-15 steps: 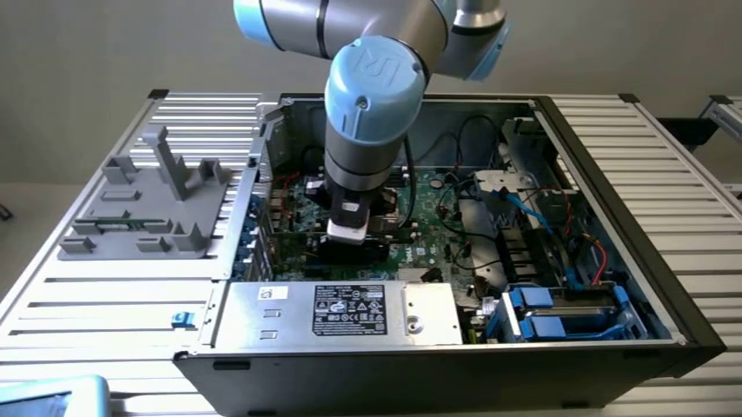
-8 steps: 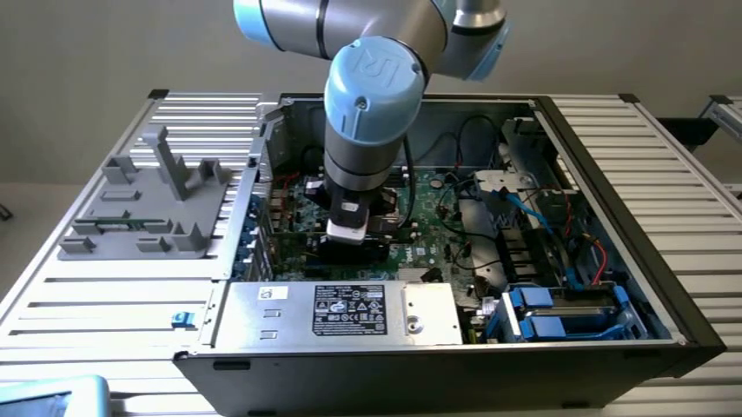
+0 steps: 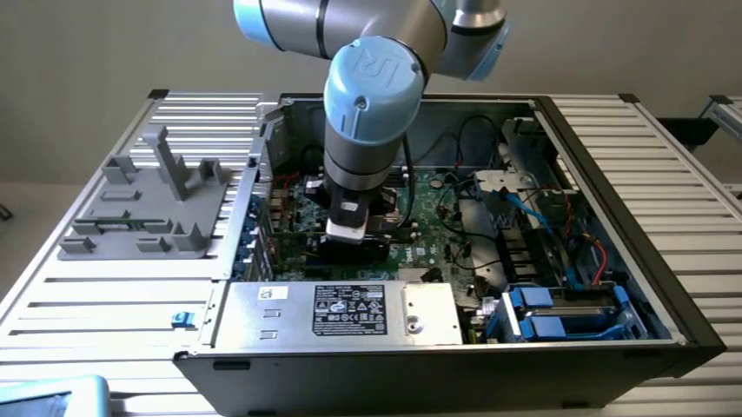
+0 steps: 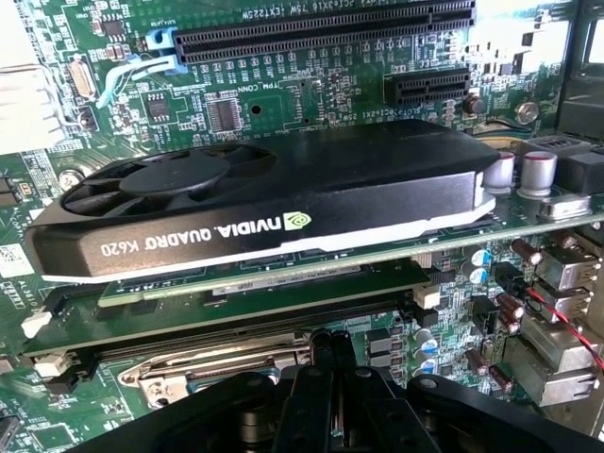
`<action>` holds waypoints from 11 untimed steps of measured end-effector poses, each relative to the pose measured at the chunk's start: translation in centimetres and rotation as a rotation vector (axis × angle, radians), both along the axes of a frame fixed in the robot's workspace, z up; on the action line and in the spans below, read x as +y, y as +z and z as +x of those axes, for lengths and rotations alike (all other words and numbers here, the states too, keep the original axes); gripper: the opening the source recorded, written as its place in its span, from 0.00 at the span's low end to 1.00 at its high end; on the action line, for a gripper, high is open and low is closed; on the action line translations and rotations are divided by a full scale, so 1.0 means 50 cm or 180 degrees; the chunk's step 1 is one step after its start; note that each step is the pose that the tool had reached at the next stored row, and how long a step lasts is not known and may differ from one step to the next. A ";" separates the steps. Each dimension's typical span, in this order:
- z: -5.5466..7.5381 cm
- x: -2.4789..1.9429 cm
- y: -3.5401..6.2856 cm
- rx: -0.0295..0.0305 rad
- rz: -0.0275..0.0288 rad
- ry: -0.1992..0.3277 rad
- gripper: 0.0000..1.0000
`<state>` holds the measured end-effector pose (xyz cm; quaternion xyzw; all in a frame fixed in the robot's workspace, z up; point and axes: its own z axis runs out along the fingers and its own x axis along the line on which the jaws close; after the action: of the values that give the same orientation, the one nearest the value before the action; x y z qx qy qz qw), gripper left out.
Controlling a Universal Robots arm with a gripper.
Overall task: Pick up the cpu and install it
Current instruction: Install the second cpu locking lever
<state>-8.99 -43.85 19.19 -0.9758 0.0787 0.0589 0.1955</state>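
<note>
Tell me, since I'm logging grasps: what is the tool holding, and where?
Cannot be told: the tool is shut low over the motherboard, its tips hidden.

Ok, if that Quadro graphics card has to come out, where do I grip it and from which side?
Probably pinch the graphics card across its thickness, shroud face to board back, at the plain end away from the fan. Come from the open side of the case: the card stands on edge on the motherboard, so that long edge is free.

"NVIDIA QUADRO K620" on black graphics card (image 4: 274,203), "UR" logo on arm's blue cap (image 3: 387,62)
</note>
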 end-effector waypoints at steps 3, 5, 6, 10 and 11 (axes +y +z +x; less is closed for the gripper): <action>0.000 0.0008 0.000 0.0002 0.0000 -0.0004 0.12; 0.000 0.0011 -0.001 0.0005 0.0000 -0.0007 0.12; 0.000 0.0010 -0.001 0.0006 -0.0001 -0.0007 0.12; 0.000 0.0012 -0.001 0.0010 0.0000 -0.0008 0.12; 0.000 0.0011 -0.001 0.0011 0.0000 -0.0008 0.12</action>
<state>-9.00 -43.79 19.15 -0.9756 0.0802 0.0603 0.1955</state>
